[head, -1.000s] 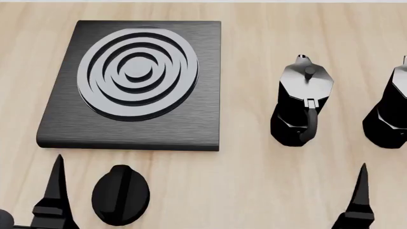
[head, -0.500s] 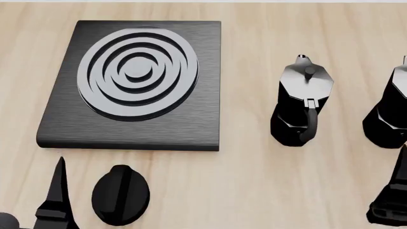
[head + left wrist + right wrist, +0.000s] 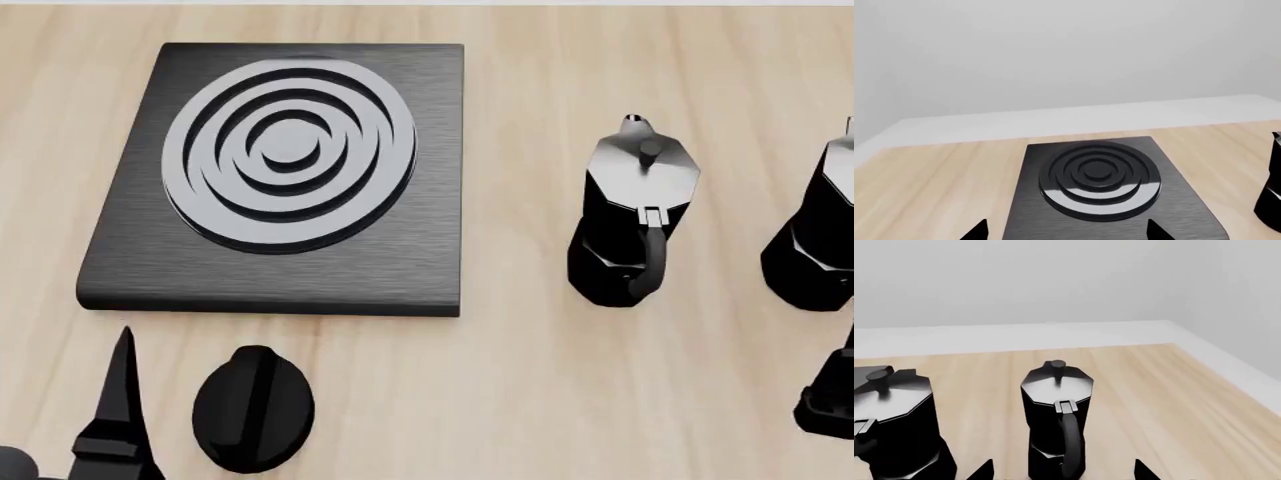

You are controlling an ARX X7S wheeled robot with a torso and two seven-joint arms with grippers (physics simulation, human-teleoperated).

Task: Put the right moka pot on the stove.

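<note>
Pale wood tabletop (image 3: 534, 380), plain grey wall (image 3: 1067, 50), black stove (image 3: 134, 260)

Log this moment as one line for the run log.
right gripper: open, facing right moka pot handle, no contact | left gripper: open, idle | stove: burner bare | phase: approach

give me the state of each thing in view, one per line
right moka pot: upright on the table, lid shut, not gripped
other moka pot: upright on the table, lid shut, untouched
stove: flat on the table, burner bare
dial knob: lying on the table in front of the stove
left gripper: jaws open, holding nothing
right gripper: jaws open, facing the right moka pot
</note>
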